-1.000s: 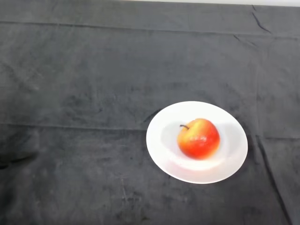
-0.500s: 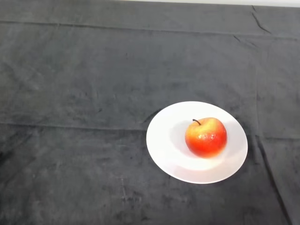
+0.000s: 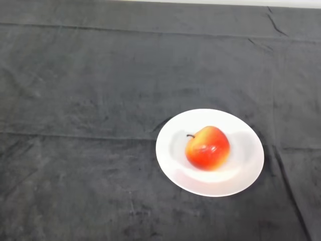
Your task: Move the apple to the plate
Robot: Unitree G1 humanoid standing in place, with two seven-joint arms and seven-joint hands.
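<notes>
One red and yellow apple (image 3: pixel 207 147) sits on a round white plate (image 3: pixel 173 155), close to the plate's middle. The apple leans a little, with its short dark stem pointing toward the upper left. The plate rests on a dark grey cloth (image 3: pixel 90 100), right of centre and toward the near edge. The cloth is creased and covers the whole table. No robot hand appears anywhere in view

A dark charcoal-grey cloth of soft, velvety fabric (image 3: pixel 90 100) covers the whole table, running to every edge but the top one. Shallow creases cross it from side to side, with sharper folds near the upper right corner. A thin pale strip (image 3: pixel 230 2) borders its far edge
</notes>
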